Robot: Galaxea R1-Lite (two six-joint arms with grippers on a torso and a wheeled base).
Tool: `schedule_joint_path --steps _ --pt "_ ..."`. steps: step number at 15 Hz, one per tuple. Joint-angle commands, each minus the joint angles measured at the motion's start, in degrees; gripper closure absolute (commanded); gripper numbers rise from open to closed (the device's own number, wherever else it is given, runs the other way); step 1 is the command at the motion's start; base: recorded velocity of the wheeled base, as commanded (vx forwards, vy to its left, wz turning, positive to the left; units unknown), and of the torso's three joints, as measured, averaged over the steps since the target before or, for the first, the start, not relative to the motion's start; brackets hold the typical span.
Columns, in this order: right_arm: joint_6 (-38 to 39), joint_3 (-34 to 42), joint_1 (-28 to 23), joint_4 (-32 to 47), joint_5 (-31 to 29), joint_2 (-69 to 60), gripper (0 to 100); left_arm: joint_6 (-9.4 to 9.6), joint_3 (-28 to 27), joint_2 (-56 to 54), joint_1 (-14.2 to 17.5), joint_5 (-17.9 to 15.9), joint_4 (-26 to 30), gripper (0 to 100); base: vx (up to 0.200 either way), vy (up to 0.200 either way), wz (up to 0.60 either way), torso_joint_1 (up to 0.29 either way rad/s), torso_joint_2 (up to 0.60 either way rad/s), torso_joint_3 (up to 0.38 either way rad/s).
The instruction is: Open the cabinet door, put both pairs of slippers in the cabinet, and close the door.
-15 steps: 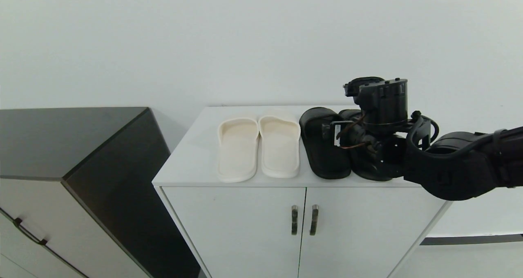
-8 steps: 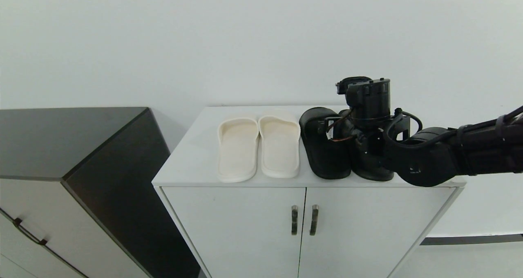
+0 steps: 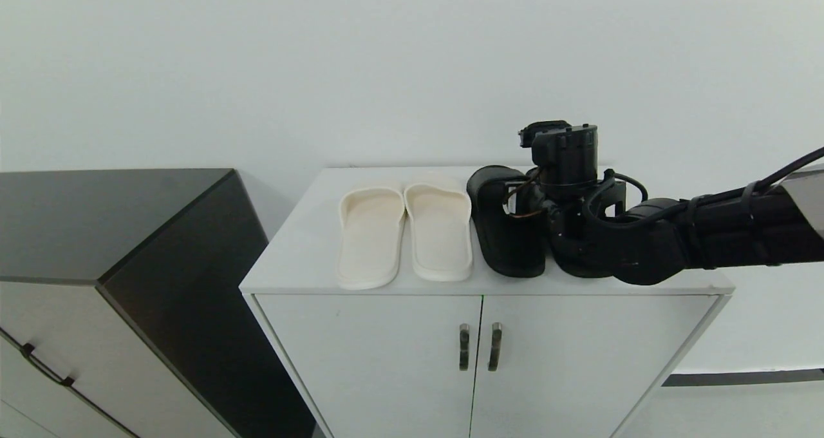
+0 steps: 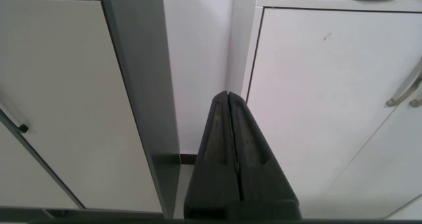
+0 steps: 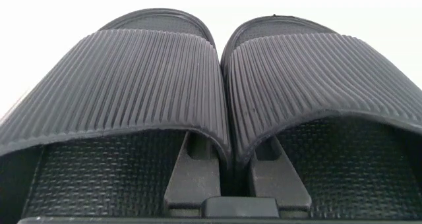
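Observation:
A white pair of slippers [image 3: 405, 235] and a black pair of slippers [image 3: 508, 232] lie side by side on top of the white cabinet [image 3: 302, 245]. Both its doors [image 3: 386, 361] are closed, and their handles [image 3: 464, 346] meet at the middle. My right gripper [image 5: 234, 165] reaches in under the ribbed straps of the black slippers [image 5: 151, 79]. One finger [image 5: 191, 174] lies inside each shoe, and the two pinch the touching inner walls. My left gripper [image 4: 227, 102] hangs shut and empty low down, in front of the gap beside the white cabinet door [image 4: 316, 105].
A dark cabinet [image 3: 96, 219] with a pale drawer front stands to the left of the white one, with a narrow gap between them. A plain white wall rises behind. The white slippers sit close against the black pair.
My right arm has pushed forward and left, sliding the gripper deeper under the black slippers' straps. The black pair shifted left and nudged the white slippers, turning the left one slightly.

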Motion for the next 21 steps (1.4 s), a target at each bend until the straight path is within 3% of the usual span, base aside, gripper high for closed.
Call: schedule_joint_path --steps 1,6,7,10,11,13,15,21 --pt "-0.07 0.40 -0.04 0.09 -0.14 -1.78 100 -0.04 0.01 0.05 0.01 0.01 0.00 100 0.000 0.000 0.00 0.000 0.00 0.000" --pt "-1.39 8.92 0.49 0.09 2.76 -13.12 100 -0.04 0.01 0.05 0.01 0.01 0.00 100 0.000 0.000 0.00 0.000 0.00 0.000" --pt "-1.48 14.11 1.99 0.27 7.06 -18.83 100 -0.04 0.01 0.05 0.01 0.10 0.00 100 0.000 0.000 0.00 0.000 0.00 0.000" --pt "-1.30 24.04 5.59 0.45 12.51 -28.68 100 -0.04 0.01 0.14 0.01 0.01 0.00 100 0.000 0.000 0.00 0.000 0.00 0.000" --pt "-1.30 29.75 8.93 0.53 16.20 -34.04 100 -0.04 0.01 0.05 0.01 0.01 0.00 100 0.000 0.000 0.00 0.000 0.00 0.000" --pt "-1.30 35.82 14.03 0.89 18.40 -39.05 100 0.04 0.01 0.05 0.01 0.01 0.00 100 0.000 0.000 0.00 0.000 0.00 0.000" --pt "-1.30 40.30 15.34 0.80 20.42 -40.72 100 0.04 0.01 0.14 0.01 0.01 0.00 100 0.000 0.000 0.00 0.000 0.00 0.000" --pt "-1.21 42.15 15.34 0.80 22.71 -40.45 100 -0.04 0.01 0.05 0.01 0.01 0.00 100 0.000 0.000 0.00 0.000 0.00 0.000"
